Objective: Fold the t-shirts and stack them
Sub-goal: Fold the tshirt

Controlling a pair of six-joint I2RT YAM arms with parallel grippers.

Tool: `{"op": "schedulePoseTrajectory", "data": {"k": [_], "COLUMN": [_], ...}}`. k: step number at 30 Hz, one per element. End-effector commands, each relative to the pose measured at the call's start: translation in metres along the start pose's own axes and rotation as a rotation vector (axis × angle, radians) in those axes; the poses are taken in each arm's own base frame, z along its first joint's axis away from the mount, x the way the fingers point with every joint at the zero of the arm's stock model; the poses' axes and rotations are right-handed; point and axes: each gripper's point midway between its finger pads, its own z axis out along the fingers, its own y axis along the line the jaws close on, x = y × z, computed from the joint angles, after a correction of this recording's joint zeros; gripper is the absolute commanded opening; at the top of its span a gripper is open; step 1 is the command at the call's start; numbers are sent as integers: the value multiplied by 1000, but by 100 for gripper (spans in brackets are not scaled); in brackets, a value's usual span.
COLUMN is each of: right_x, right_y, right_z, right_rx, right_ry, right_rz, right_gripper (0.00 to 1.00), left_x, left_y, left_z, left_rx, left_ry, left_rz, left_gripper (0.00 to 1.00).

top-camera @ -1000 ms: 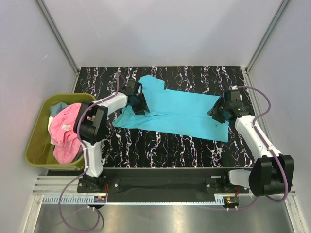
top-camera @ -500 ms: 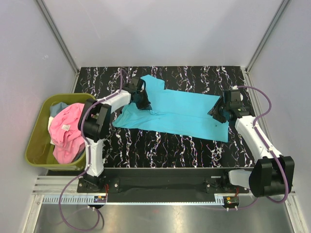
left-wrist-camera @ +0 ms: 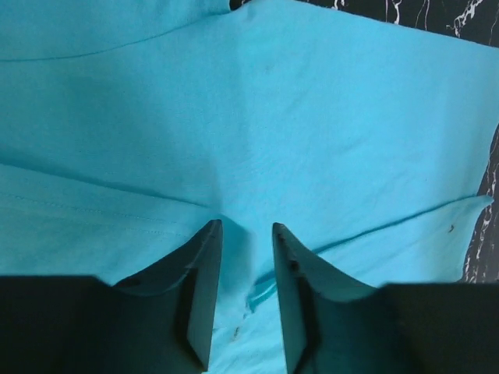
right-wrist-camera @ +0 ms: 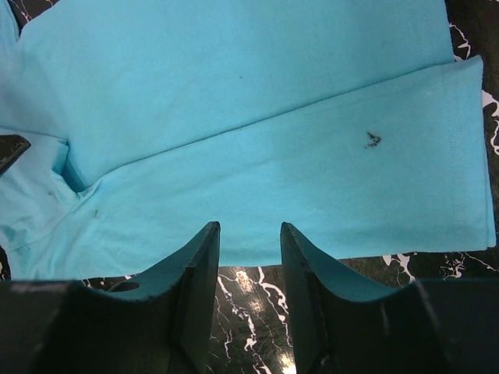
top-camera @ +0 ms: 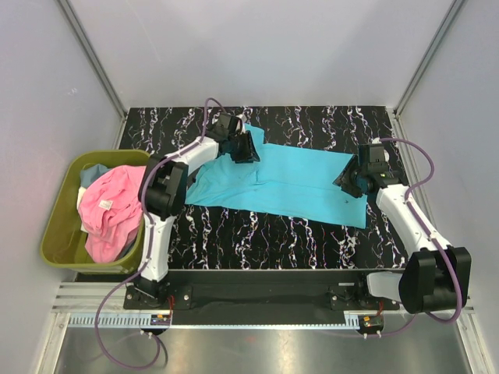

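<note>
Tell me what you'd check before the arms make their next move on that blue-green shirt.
1. Left gripper holding cloth: cannot tell; creases in the turquoise t-shirt run into the gap between its fingers.
2. Right gripper free: ok; open above the turquoise shirt.
3. Shirt wholly on the table: ok.
4. Shirt smooth: not ok; wrinkled beside the left gripper.
5. Pink t-shirt out of the way: ok; in the green bin.

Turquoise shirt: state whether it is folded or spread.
Partly folded: the turquoise shirt lies flat on the table, one long layer overlapping another along a lengthwise edge.
</note>
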Motion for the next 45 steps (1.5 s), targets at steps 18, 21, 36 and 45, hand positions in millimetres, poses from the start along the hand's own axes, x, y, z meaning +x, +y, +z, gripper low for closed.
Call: {"op": "schedulePoseTrajectory", "data": {"k": [18, 21, 36, 45], "right_x": [54, 61, 77, 18], "right_y": [-70, -87, -41, -12], "right_z": [73, 65, 16, 22], "right_rx": [322, 392, 77, 33], "right_ry": [183, 176, 183, 144], "right_rz": [95, 125, 255, -109], "right_gripper": [43, 44, 48, 49], "left_x": [43, 30, -74, -105], "left_y": [111, 114, 64, 28], "left_z": [-66, -55, 8, -93], "left_rx": [-430, -438, 6, -45], "left_ry": [30, 34, -17, -274], "left_rz": [-64, -64, -145, -48], "left_gripper": [57, 57, 59, 63]}}
